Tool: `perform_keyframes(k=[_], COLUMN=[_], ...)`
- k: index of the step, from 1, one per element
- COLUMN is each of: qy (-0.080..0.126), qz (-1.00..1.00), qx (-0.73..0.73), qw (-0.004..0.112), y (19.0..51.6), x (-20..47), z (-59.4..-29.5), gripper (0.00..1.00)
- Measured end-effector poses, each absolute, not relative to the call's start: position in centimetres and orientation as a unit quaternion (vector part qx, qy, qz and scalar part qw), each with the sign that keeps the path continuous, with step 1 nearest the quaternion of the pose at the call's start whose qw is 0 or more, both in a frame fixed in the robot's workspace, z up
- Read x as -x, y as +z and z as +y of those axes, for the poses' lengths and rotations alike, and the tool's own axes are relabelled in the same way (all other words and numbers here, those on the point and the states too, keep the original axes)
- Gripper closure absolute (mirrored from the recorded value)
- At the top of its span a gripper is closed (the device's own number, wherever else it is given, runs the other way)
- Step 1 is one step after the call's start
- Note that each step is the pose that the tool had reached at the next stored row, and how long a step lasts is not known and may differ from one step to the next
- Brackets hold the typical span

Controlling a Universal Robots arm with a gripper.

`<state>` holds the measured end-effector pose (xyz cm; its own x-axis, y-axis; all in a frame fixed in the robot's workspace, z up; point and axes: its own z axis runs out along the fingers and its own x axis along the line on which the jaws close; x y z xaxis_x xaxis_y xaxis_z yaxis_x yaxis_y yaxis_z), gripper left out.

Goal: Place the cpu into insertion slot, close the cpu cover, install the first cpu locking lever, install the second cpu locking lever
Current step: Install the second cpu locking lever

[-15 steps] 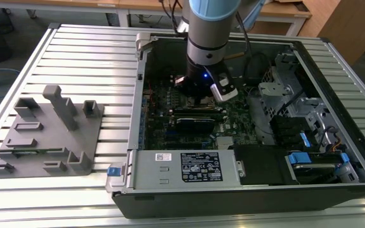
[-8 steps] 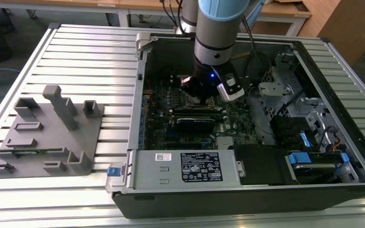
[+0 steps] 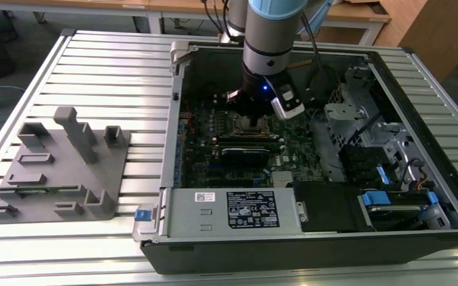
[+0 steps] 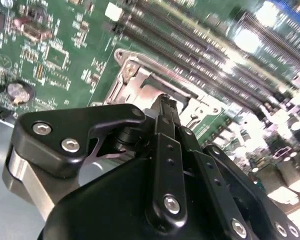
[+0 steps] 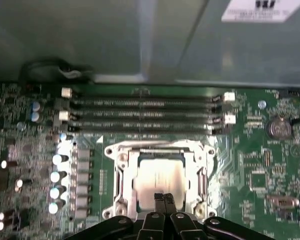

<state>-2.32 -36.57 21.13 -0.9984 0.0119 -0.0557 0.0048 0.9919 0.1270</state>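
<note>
The gripper [image 5: 164, 197] is hovering with its fingertips pressed together at the edge of the cpu [image 5: 160, 177]. The cpu is sitting in the insertion slot [image 5: 121, 177], inside the open computer case [image 3: 420, 77].

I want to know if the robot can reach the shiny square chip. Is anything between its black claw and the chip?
Nothing visible is in the way. In the first wrist view, the black gripper sits right at the edge of the pale silver square cpu, which lies in the silver-rimmed insertion slot on the green motherboard.
</note>
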Motion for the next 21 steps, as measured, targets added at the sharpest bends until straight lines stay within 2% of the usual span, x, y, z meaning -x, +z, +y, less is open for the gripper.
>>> perform_keyframes(k=[6, 21], qy=[0.061, 0.057], qz=[0.998, 0.998], qx=[-0.004, -0.004], qw=[0.028, 0.028], y=[21.13, 21.56], x=[2.32, 2.31], z=[-35.47, -35.38], gripper=[0.89, 0.89])
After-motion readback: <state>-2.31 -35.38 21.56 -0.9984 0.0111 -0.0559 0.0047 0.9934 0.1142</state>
